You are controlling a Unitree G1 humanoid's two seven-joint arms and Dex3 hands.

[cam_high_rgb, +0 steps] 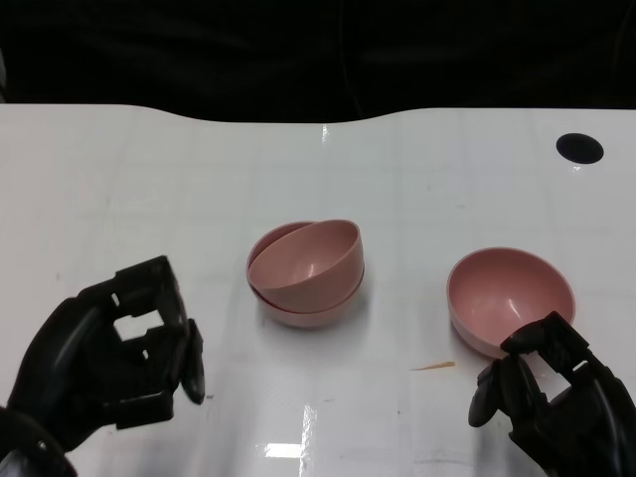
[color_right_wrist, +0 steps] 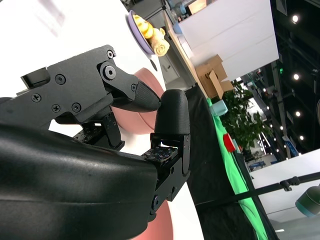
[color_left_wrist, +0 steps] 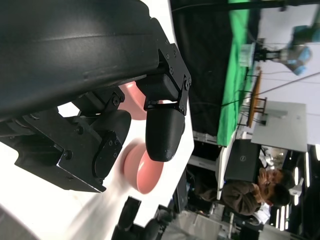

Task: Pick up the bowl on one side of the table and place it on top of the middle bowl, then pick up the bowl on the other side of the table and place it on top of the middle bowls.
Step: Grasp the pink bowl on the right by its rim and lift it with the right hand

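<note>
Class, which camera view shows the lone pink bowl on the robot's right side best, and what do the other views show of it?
The head view: the lone pink bowl shows nearly whole, beside the right hand. The left wrist view shows most of it, fairly clearly; the right wrist view shows only pink slivers behind the fingers.

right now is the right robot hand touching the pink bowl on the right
Most likely not. In the head view the right robot hand overlaps the near rim of the pink plastic bowl, fingers nearly closed, but no view shows plain contact.

white table (cam_high_rgb: 149, 179) | stacked pink bowls (cam_high_rgb: 306, 270) | single pink bowl (cam_high_rgb: 509, 296)
</note>
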